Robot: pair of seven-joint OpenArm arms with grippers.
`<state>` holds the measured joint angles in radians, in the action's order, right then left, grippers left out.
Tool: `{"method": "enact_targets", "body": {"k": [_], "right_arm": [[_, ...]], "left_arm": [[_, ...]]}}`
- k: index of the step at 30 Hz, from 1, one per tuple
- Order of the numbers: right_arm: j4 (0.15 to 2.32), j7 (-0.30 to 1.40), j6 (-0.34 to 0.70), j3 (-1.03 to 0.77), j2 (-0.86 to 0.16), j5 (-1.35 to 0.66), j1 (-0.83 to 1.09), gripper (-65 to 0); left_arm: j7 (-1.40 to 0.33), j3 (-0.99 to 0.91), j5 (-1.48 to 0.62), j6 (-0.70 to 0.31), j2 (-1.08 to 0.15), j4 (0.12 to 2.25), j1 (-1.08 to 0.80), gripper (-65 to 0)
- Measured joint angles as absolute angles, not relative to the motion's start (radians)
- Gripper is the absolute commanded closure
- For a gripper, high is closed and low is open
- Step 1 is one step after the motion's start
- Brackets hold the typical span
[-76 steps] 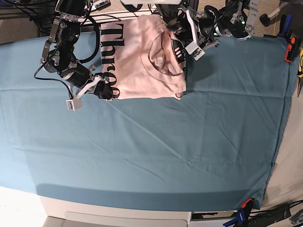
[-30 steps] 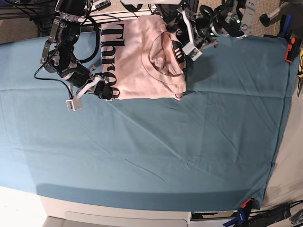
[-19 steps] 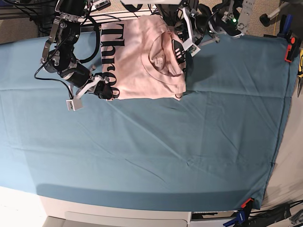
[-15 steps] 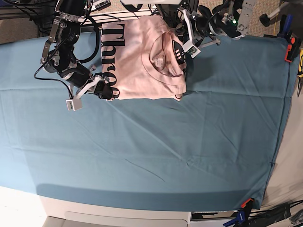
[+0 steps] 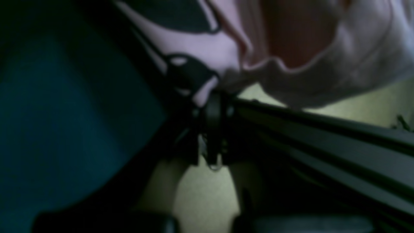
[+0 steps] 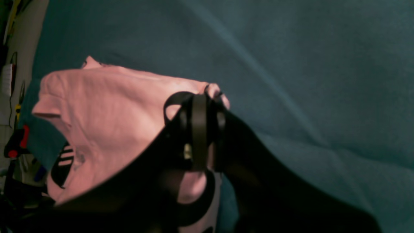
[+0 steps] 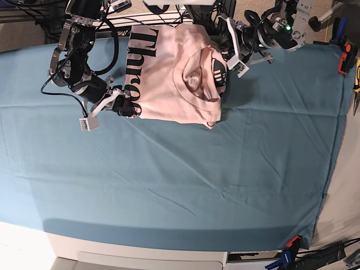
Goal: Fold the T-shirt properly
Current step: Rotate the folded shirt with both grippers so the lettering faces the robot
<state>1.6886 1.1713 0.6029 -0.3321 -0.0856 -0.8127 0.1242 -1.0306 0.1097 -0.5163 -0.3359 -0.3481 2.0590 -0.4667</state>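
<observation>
The pale pink T-shirt (image 7: 169,73) lies folded at the far edge of the teal cloth, with black lettering along its left side and a logo near the collar. My right gripper (image 7: 125,107) is shut on the shirt's near left corner; the right wrist view shows the jaws (image 6: 200,103) pinching the pink hem (image 6: 106,113). My left gripper (image 7: 226,50) is at the shirt's right edge near the collar; the left wrist view shows it (image 5: 212,97) shut on a printed fold of the shirt (image 5: 323,38), lifted off the cloth.
The teal table cloth (image 7: 197,180) covers the table, lightly creased. A red clamp (image 7: 344,56) and tools sit at the right edge, and blue clamps (image 7: 287,256) at the near right corner. A black frame rail (image 5: 323,129) runs behind the table's far edge.
My left gripper has moved right and slightly to the front with the shirt's right edge. The shirt has shifted right and its near edge now slants. The right gripper has barely moved.
</observation>
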Motion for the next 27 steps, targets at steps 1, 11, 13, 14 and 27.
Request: {"method": "enact_targets", "body": {"k": [1,11,13,14,27], "right_arm": [[1.696,1.172,0.603,-0.332,-0.086,-0.812,0.128,0.0],[1.811,1.177,0.603,-0.333,-0.086,-0.725,0.183,0.0],[1.812,1.172,0.603,-0.333,-0.086,-0.722,0.193,0.0],[1.812,1.171,0.603,-0.333,-0.086,-0.722,0.199,0.0],[1.814,1.177,0.603,-0.333,-0.086,-0.764,0.294,0.0]], "left_arm": [[-1.031,0.110,-0.516,-0.336,-0.347,2.059,-0.462,0.0],[-1.015,0.110,-0.456,-0.309,-0.347,2.058,-0.395,0.0],[-1.011,0.110,-0.457,-0.309,-0.346,2.038,-0.378,0.0],[-1.008,0.110,-0.457,-0.309,-0.346,2.025,-0.367,0.0],[-1.008,0.110,-0.458,-0.307,-0.346,1.868,-0.175,0.0]]}}
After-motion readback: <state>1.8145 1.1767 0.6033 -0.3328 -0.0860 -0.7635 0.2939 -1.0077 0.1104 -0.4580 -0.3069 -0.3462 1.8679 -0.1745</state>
